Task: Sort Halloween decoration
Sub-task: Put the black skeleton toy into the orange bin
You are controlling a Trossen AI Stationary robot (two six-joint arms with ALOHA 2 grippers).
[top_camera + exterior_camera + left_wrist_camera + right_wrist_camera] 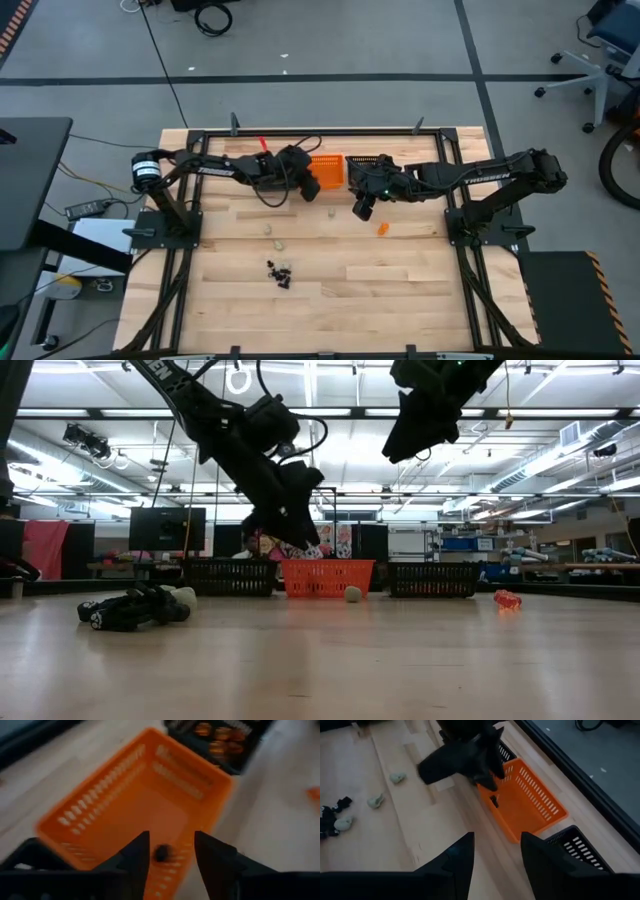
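- Your left gripper (pixel 170 862) hangs over the orange basket (pixel 327 168), at its left edge; its fingers stand apart, and a small black trinket (pixel 161 853) shows in the gap between them, over the basket floor, touching neither finger.
- Your right gripper (pixel 496 855) waits in the air just right of the orange basket, fingers spread, holding nothing.
- A black basket (pixel 368 163) sits close to the orange basket's right side.
- In front of the orange basket you have pale trinkets (pixel 275 236), a heap of black trinkets (pixel 279 272), and one orange trinket (pixel 382 229) off to its right.
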